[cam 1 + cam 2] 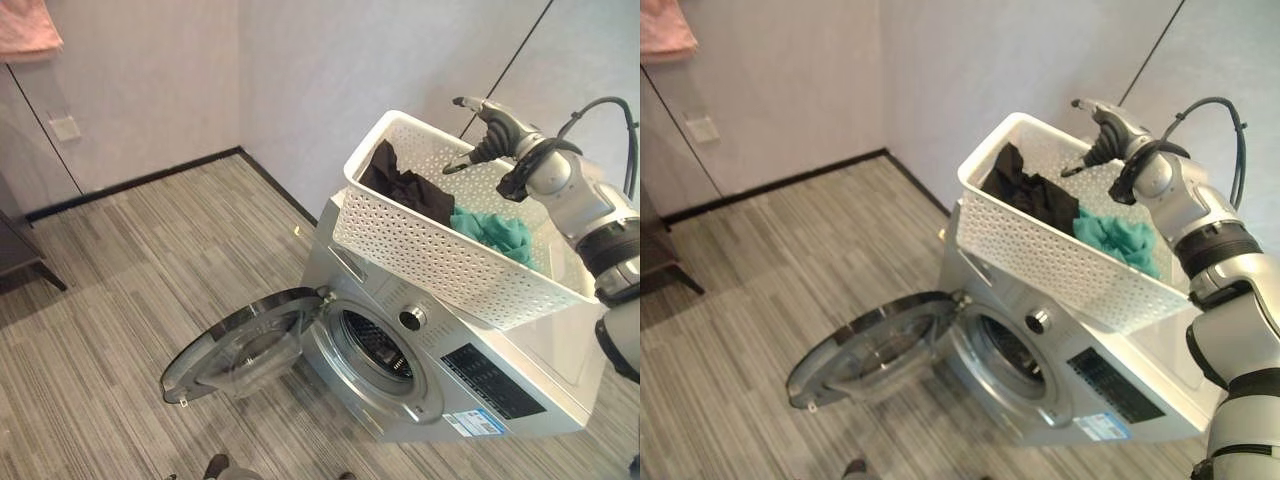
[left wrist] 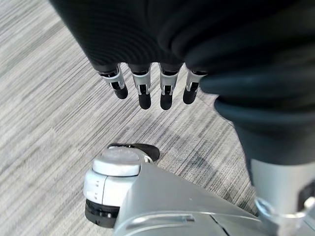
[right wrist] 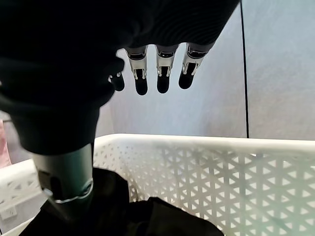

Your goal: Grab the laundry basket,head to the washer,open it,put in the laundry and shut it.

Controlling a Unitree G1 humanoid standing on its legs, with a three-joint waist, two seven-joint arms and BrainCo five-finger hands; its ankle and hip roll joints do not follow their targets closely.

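The white laundry basket point(image 1: 440, 250) sits on top of the washer point(image 1: 520, 380), on the right side of the frame. The washer's round door point(image 1: 240, 345) hangs wide open toward the lower left, so the opening step looks done. The step in hand looks like putting the laundry in.

The right hand point(image 1: 492, 125) hovers over the far rim of the basket, in the upper right of the frame. Its fingers point(image 3: 162, 73) hang straight and loose, and it holds nothing. The left hand point(image 2: 147, 86) hangs down low over the floor point(image 1: 150, 260), with its fingers straight too, and it is empty.

The laundry is in the basket: a black cloth point(image 1: 405, 185) lies at the left end and a teal cloth point(image 1: 495, 232) lies bunched beside it.

Next, I think the right hand needs to dip down into the basket, close on one cloth, lift it out and carry it down to the round hole point(image 1: 378, 350) in the front of the washer.

The basket is hard plastic with lots of small holes in its walls. The cloths look soft and floppy. The washer is smooth, silver and boxy, and its door is a shiny ring with clear glass. The floor is grey striped carpet.
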